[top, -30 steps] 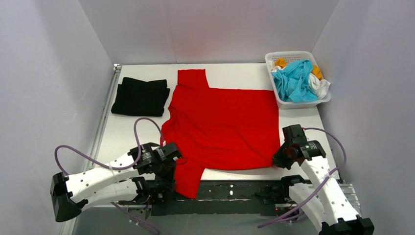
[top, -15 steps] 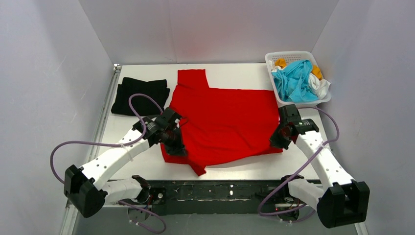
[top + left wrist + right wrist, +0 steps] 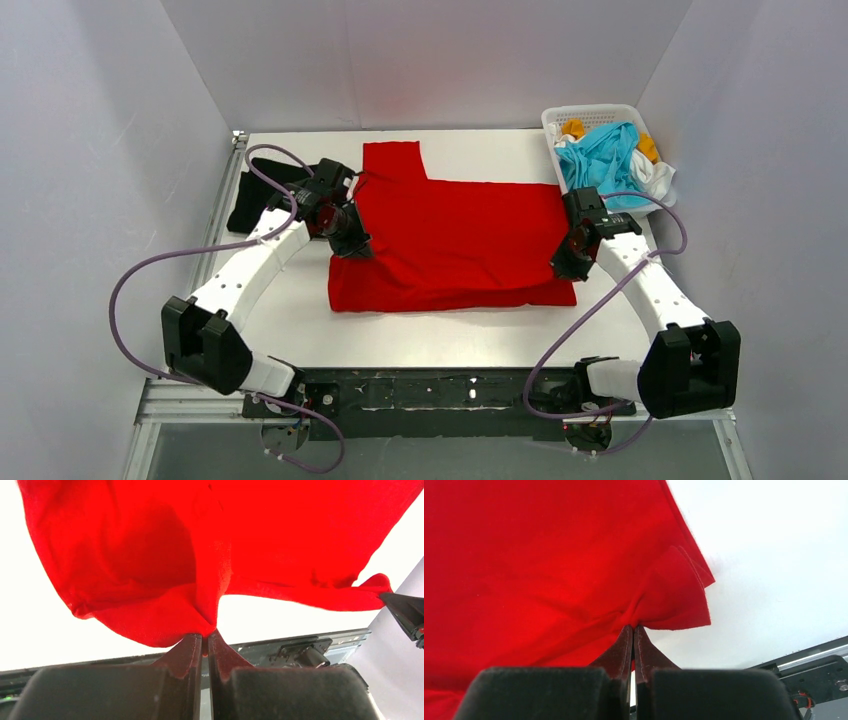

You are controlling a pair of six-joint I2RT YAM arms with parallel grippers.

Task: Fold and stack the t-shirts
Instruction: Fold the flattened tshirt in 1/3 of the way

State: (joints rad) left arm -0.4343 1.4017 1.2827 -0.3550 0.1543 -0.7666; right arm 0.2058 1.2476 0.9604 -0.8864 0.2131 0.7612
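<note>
Left claw (image 3: pixel 205 636), right claw (image 3: pixel 633 628) clamp one red t-shirt (image 3: pixel 455 240); one black t-shirt (image 3: pixel 243 210), seemingly folded.

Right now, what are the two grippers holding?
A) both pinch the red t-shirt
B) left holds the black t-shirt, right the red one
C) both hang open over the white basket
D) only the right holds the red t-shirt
A: in the wrist views the left gripper and the right gripper are each shut on a fold of the red t-shirt.
</note>
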